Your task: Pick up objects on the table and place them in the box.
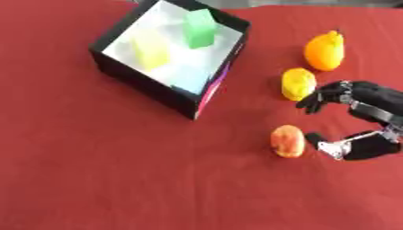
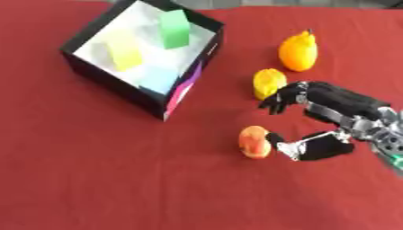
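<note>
A black box [image 1: 141, 81] with a white inside stands at the upper left; in it lie a green block [image 1: 200, 28], a yellow block [image 1: 150, 50] and a pale blue block [image 1: 189, 78]. On the red cloth to its right sit an orange pear-shaped fruit [image 1: 325, 51], a yellow fruit [image 1: 298, 83] and a red-orange fruit [image 1: 288, 140]. My right hand [image 2: 330, 108] reaches in from the right, open, with the fingers near the yellow fruit and the thumb [image 2: 303, 144] beside the red-orange fruit. It grips nothing. The left hand does not show.
The red cloth [image 1: 118, 179] covers the whole table. The box's near corner [image 1: 194, 114] lies to the upper left of the red-orange fruit.
</note>
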